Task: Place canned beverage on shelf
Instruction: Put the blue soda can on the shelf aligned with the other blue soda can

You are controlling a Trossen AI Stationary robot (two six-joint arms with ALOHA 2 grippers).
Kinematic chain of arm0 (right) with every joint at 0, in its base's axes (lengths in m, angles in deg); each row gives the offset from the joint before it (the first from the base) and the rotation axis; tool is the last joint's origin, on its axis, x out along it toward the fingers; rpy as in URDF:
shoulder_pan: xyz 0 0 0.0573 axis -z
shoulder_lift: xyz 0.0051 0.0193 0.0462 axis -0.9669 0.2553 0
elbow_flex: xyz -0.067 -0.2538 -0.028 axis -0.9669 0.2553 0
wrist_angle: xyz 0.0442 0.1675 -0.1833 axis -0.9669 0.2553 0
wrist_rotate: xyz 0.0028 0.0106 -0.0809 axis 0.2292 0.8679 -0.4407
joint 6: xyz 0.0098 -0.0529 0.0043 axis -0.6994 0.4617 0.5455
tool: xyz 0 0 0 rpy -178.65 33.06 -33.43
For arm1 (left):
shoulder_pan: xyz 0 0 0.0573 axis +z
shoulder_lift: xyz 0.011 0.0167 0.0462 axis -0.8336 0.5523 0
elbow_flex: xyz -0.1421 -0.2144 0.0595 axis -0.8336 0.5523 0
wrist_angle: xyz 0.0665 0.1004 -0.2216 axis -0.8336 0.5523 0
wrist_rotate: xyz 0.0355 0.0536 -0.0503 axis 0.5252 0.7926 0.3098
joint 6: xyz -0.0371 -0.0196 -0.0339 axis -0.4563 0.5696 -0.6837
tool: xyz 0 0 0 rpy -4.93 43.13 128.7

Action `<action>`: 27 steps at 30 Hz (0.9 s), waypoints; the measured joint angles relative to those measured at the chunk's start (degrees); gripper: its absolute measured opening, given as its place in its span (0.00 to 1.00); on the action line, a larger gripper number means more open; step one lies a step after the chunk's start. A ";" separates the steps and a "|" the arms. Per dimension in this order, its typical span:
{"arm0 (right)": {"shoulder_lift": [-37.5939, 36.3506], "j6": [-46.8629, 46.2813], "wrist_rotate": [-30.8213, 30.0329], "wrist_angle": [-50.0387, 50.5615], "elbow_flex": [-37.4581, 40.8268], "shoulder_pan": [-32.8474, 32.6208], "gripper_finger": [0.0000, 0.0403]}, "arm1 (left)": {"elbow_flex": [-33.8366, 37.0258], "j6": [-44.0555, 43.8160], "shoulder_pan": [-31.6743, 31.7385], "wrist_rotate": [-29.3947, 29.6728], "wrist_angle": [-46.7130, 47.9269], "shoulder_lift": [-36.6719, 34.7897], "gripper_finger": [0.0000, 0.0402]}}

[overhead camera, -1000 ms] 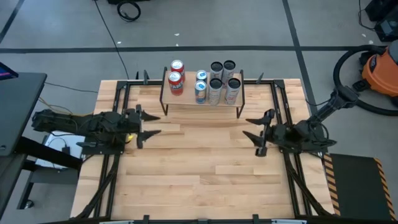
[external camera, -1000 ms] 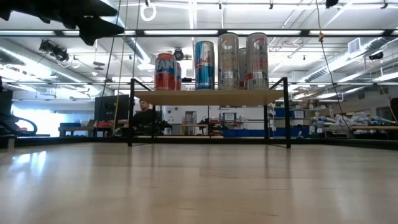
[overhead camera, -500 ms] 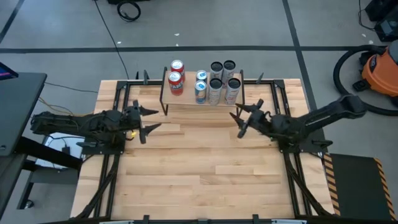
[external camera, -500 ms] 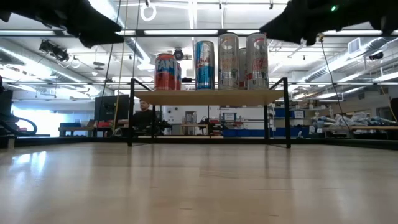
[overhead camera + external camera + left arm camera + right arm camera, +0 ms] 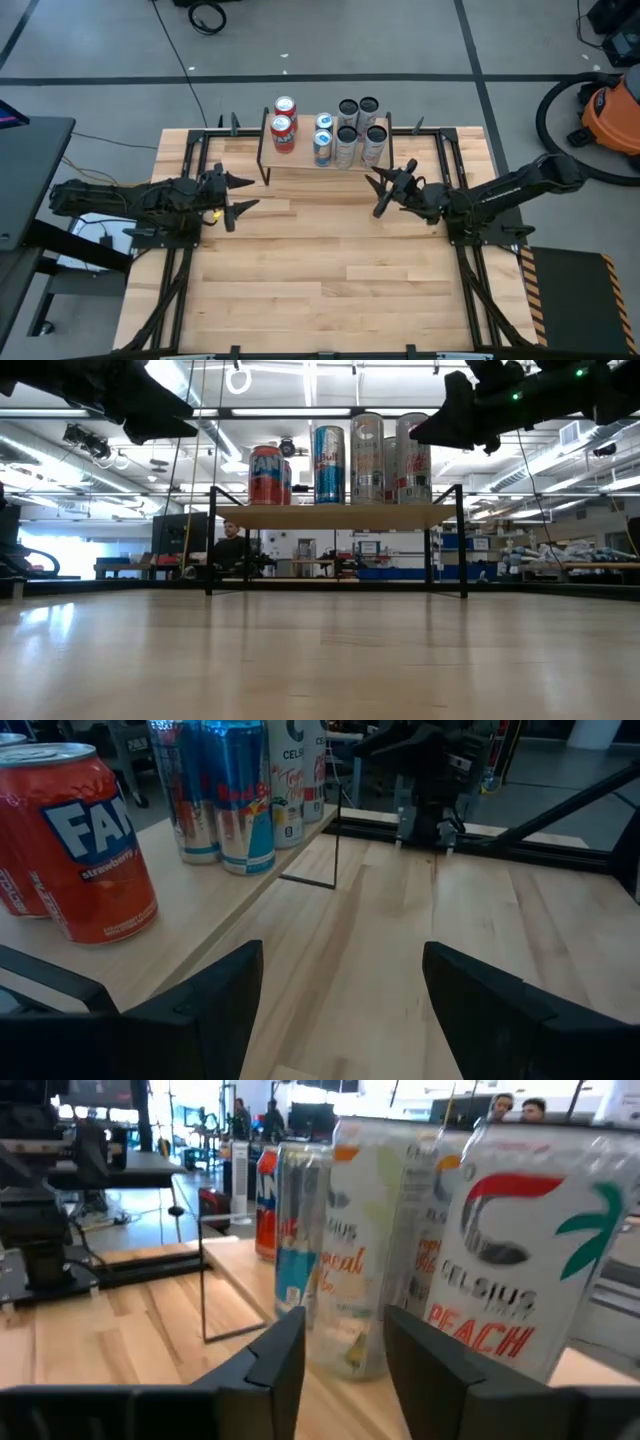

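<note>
The shelf [image 5: 325, 172], a light wooden board on thin black legs, stands at the table's far middle. On it stand two red Fanta cans [image 5: 283, 131], two blue Red Bull cans [image 5: 322, 146] and several silver Celsius cans [image 5: 358, 140]. My right gripper [image 5: 374, 196] hovers open just before the shelf's right front corner and points at the Celsius cans [image 5: 345, 1270], with nothing between its fingers. My left gripper [image 5: 247, 193] hovers open left of the shelf, pointing right past the shelf's front edge, and is empty.
Black frame rails [image 5: 450, 160] run along both table sides. The near half of the wooden table [image 5: 330, 290] lies bare. Off the table's right stands an orange vacuum [image 5: 612, 112]. People show in the room behind the cans [image 5: 515, 1105].
My right gripper has swung from the table's right side toward the shelf, going left and toward the far edge and sinking a little, and now faces the cans. My left gripper has stayed in place and turned slightly toward the shelf. The cans have not moved.
</note>
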 joint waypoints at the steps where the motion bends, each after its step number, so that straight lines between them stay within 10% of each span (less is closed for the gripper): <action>1: -0.02 0.73 -0.04 -0.61 0.00 0.35 0.34 | 0.00 -0.14 0.00 0.01 0.00 0.00 0.69; 27: 0.00 -3.77 8.75 0.13 0.00 15.49 0.16 | -0.02 6.30 0.00 0.03 -0.48 0.00 0.69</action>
